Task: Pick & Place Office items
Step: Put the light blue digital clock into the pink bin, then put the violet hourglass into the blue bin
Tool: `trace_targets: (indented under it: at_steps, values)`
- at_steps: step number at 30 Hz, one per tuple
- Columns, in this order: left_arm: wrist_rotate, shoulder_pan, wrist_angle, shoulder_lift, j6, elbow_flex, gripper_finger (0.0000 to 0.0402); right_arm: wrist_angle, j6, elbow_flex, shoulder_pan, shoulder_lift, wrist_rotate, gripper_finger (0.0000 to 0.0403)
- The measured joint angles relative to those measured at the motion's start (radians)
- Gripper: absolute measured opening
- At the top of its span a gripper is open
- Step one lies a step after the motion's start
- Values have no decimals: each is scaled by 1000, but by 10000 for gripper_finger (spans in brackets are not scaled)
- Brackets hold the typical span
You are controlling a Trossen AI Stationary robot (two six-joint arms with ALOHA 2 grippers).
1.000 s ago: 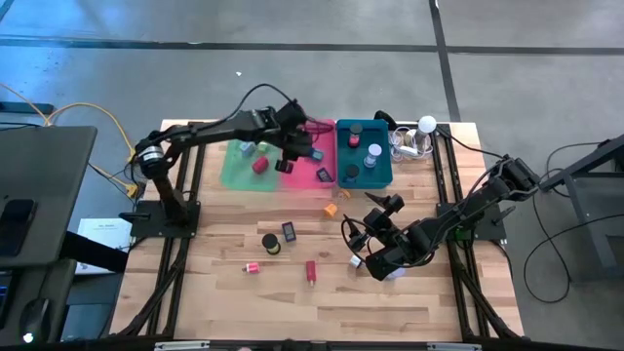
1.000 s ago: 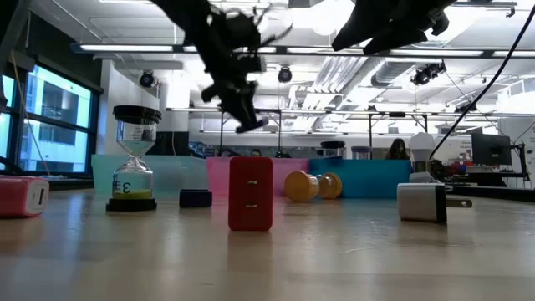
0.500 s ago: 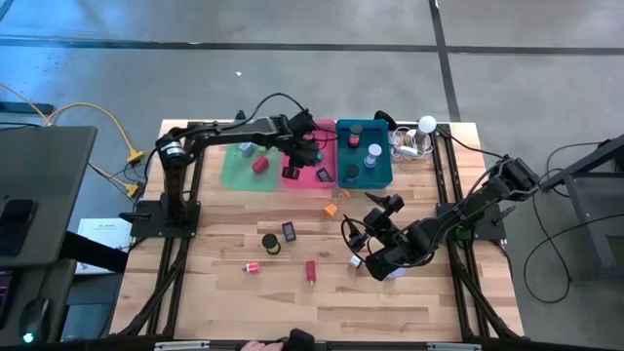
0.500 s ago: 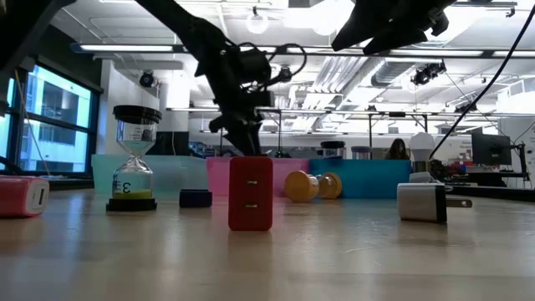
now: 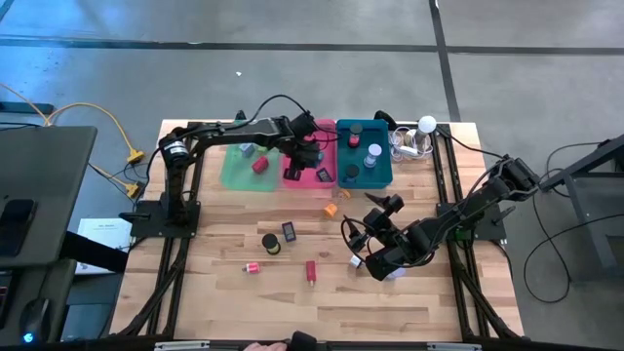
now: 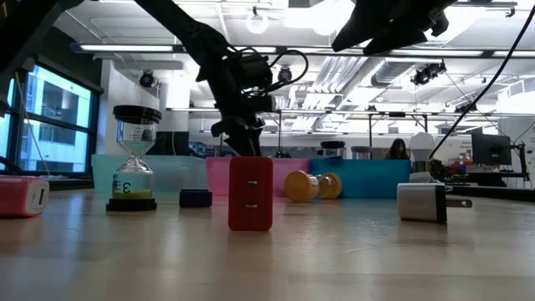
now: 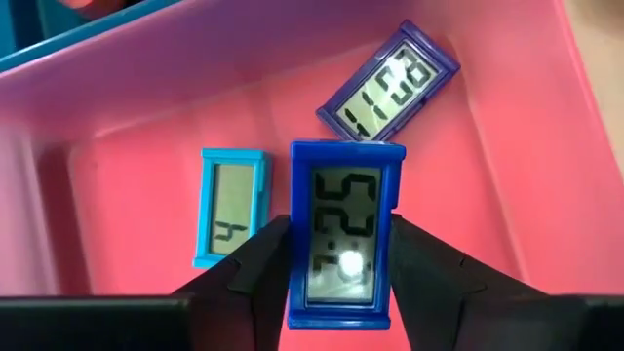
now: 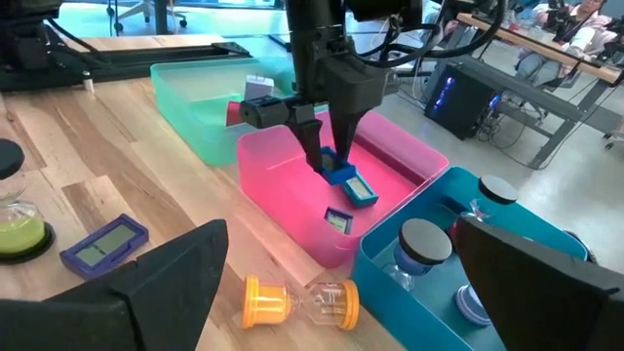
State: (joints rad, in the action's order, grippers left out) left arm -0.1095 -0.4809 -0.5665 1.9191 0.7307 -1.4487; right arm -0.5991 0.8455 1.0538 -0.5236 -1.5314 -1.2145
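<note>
Left gripper (image 7: 341, 258) is down inside the pink tray (image 5: 304, 176), at about 12 o'clock on the table. Its fingers (image 7: 261, 263) sit against both sides of a dark blue LCD clock (image 7: 345, 239). The grip is already letting go.

The clock is held face up above the tray floor, just beside a light blue clock (image 7: 231, 207), with a purple clock (image 7: 390, 83) a little further in.

Right gripper (image 5: 382, 261) waits wide open and empty at about 4 o'clock.

Risks:
- Released face up, the clock could land on the light blue one or end up leaning on the tray wall.
- If a pad drags on retract, the clock could lift back out.
- Several items remain on the table: red charger (image 5: 310, 271), purple clock (image 5: 289, 232) and orange timer (image 5: 331, 209).
</note>
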Motion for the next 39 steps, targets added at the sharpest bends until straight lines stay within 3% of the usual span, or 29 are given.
trace_targets:
  at_steps: [10,16,20,24,29,35,39]
  values:
    - [39,15,13,2,-6,0,241,-2,0,0,0,0,13,389]
    - [253,57,21,-13,-35,0,246,-3,-1,0,0,0,13,389]
    - [321,123,22,-67,-62,0,246,-3,-3,0,0,0,13,389]
    - [322,186,16,-137,-92,0,246,-3,-3,0,0,0,38,389]
    - [315,230,-71,-234,-156,0,246,0,-3,0,0,0,145,389]
    - [181,216,-261,-334,-332,1,246,50,-38,0,0,0,266,389]
    - [140,200,-292,-389,-401,46,246,96,-136,0,0,0,329,389]
